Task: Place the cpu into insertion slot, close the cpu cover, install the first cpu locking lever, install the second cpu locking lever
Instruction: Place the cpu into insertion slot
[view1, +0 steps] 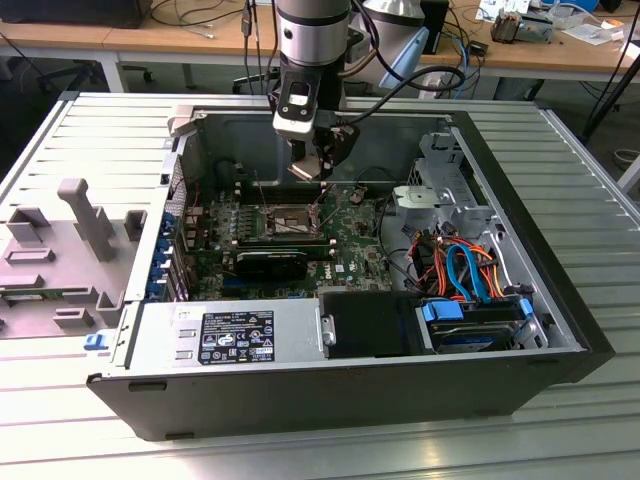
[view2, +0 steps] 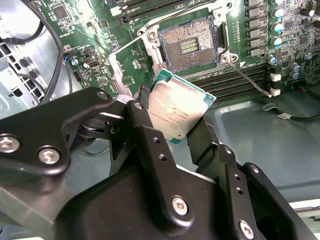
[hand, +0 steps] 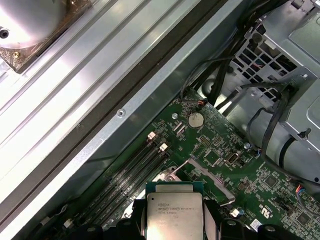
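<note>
My gripper (view1: 323, 172) hangs inside the open computer case, above and just behind the insertion slot (view1: 290, 218). It is shut on the cpu (view2: 177, 110), a flat silver-topped square with a green edge, held by two opposite edges between the black fingers (view2: 150, 135). In the first wrist view the cpu (hand: 174, 212) sits level over the green board. The insertion slot (view2: 189, 44) lies uncovered, its pin field showing. The cpu cover (view2: 119, 75) stands swung up beside it. One thin locking lever (view2: 245, 75) sticks out, unlatched, over the memory slots.
A black heatsink block (view1: 272, 263) lies in front of the socket, and the power supply (view1: 230, 335) fills the case's front. Drives with blue and orange cables (view1: 470, 270) sit at the exterior view's right. A grey fixture (view1: 60, 240) rests on the table left of the case.
</note>
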